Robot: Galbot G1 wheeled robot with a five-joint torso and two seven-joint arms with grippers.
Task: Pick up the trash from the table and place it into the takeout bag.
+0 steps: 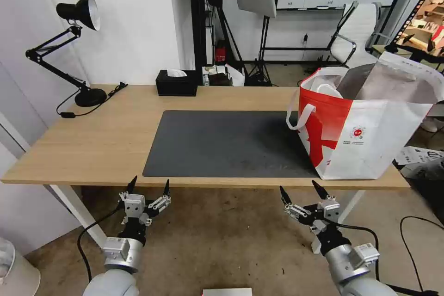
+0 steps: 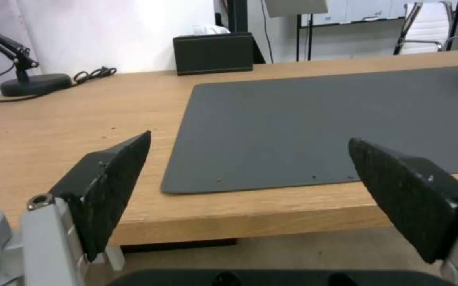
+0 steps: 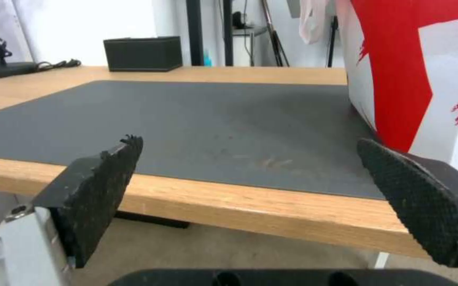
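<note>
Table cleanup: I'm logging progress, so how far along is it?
Done, by the look of it: the table and its mat hold no trash, and something white lies inside the bag at the table's right end. In hand: nothing; the left gripper and right gripper are open just off the front edge. Left: nothing visible; the tissue box and lamp stay.

Takeout bag (image 1: pixel 370 134) stands on the table's (image 1: pixel 106 138) right end.
</note>
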